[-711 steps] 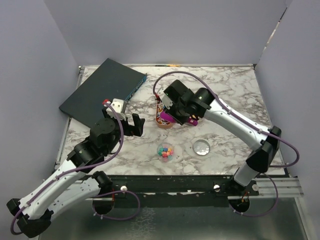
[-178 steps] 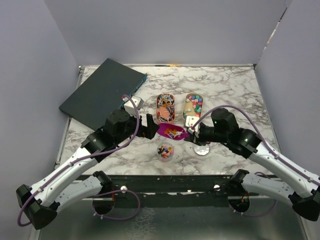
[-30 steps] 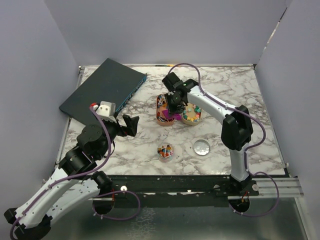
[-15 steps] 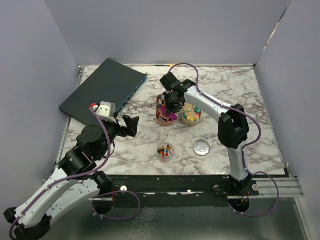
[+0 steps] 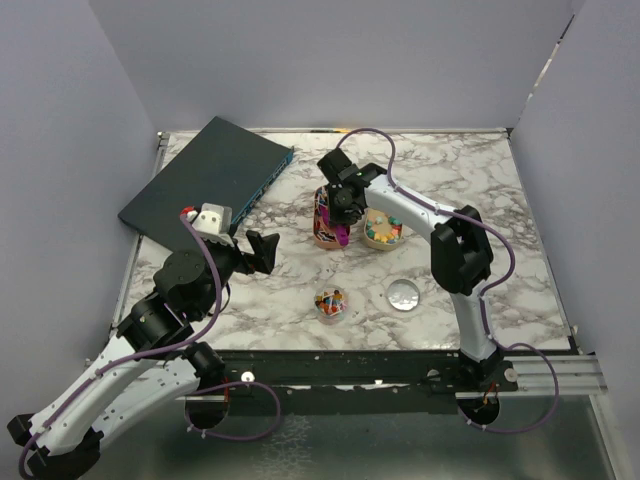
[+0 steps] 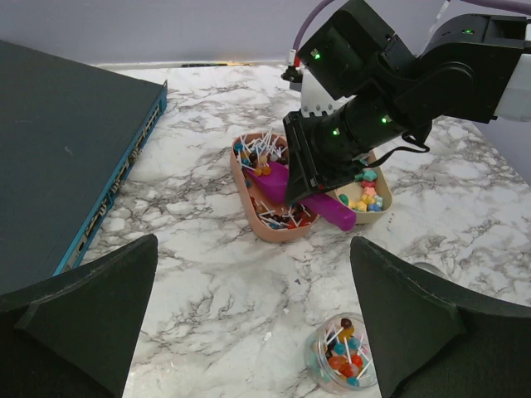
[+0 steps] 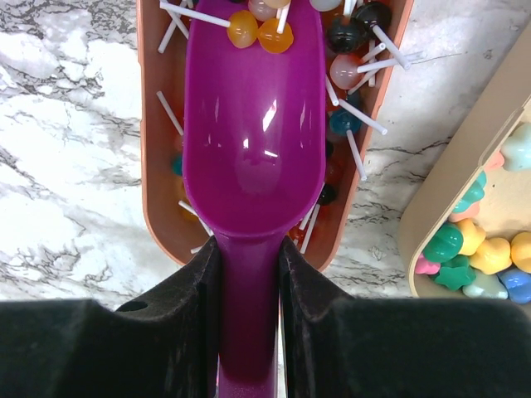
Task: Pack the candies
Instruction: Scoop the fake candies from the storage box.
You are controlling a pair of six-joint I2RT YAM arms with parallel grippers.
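My right gripper (image 7: 249,265) is shut on the handle of a purple scoop (image 7: 253,141). The scoop points down into an orange tray (image 7: 150,124) full of small lollipop candies (image 7: 353,50) on white sticks. Two orange ones (image 7: 259,31) lie at the scoop's tip. A beige tray (image 7: 452,170) of pastel candies (image 7: 465,245) stands to its right. A clear jar (image 5: 331,302) partly filled with candies stands nearer the front and also shows in the left wrist view (image 6: 342,365). My left gripper (image 5: 262,247) is open and empty, left of the jar.
The jar's clear lid (image 5: 403,294) lies to the right of the jar. A dark flat box (image 5: 205,185) with a blue edge lies at the back left. Grey walls close in the table on three sides.
My right gripper has shifted slightly left and tipped the scoop more steeply into the orange tray. The left arm has not moved.
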